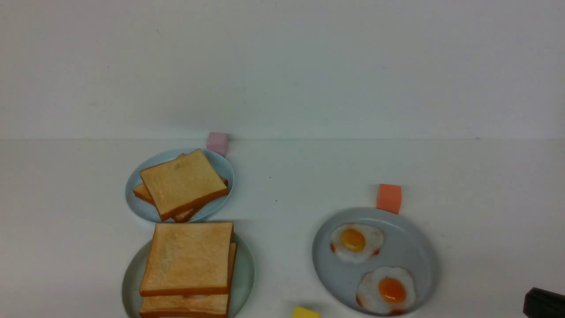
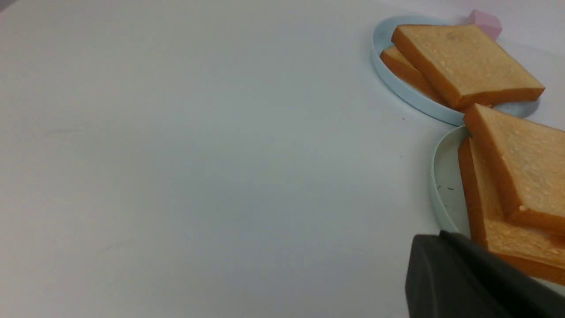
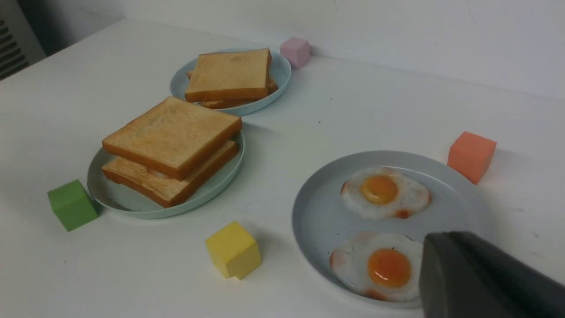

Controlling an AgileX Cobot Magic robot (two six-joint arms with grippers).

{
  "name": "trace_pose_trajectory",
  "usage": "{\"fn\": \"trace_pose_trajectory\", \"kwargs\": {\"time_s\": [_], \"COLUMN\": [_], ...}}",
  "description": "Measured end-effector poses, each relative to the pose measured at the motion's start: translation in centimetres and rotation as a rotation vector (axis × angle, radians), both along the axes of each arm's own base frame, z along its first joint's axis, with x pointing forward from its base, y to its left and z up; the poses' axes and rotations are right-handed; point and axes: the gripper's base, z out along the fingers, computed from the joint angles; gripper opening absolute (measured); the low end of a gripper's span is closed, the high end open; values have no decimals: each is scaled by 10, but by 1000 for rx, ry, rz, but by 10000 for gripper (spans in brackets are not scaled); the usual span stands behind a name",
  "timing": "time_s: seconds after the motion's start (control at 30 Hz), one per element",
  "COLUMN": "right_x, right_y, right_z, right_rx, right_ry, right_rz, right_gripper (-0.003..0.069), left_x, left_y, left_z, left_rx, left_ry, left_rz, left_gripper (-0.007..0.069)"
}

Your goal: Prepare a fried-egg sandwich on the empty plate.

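Both grippers are shut and nothing is held. At the front view's lower right corner only a dark matte corner of the right gripper (image 1: 544, 303) is seen; the left one is out of that view. A smooth white table (image 1: 282, 176) carries the sandwich (image 1: 187, 269), two square golden toast slices with darker crusts, stacked on the round mint-green plate (image 1: 244, 282) with its low rim. No egg can be made out between the slices. Behind it, loose toast (image 1: 182, 183) is piled on a smaller pale-blue plate (image 1: 223, 165), with a pink cube (image 1: 217, 143) just beyond. Two glossy fried eggs (image 1: 356, 241) lie on a blue-grey plate (image 1: 415, 251), beside an orange cube (image 1: 389, 198).

From the left wrist, the left gripper (image 2: 468, 278) is seen as a dark rounded block near the mint plate's rim.

From the right wrist, a yellow cube (image 3: 233, 250) and a green cube (image 3: 72, 204) are shown flanking the mint plate.
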Motion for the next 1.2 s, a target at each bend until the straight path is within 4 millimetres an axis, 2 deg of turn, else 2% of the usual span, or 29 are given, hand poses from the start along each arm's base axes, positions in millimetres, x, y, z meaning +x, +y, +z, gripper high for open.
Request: {"fn": "trace_pose_trajectory", "kwargs": {"time_s": [0.27, 0.4, 0.53, 0.67, 0.7, 0.77, 1.2], "right_x": [-7, -16, -23, -23, -21, -19, -17], "right_y": [-7, -20, -33, -40, -43, -45, -46], "right_z": [1, 3, -16, -45, -64, -82, -83], "right_rx": [10, 3, 50, 74, 67, 44, 58], "right_ry": [-30, -82, -40, 16, 62, 102, 61], "right_rz": [-39, -170, -368, -482, -523, -547, -555], "right_gripper": [22, 25, 30, 36, 37, 40, 53], "left_x": [0, 0, 0, 0, 0, 0, 0], "left_y": [0, 0, 0, 0, 0, 0, 0], "left_z": [0, 0, 0, 0, 0, 0, 0], "left_rx": [0, 0, 0, 0, 0, 0, 0], "left_ry": [0, -1, -1, -1, -1, -2, -2], "left_rz": [0, 0, 0, 0, 0, 0, 0], "left_gripper": [14, 15, 20, 22, 22, 22, 29]}}
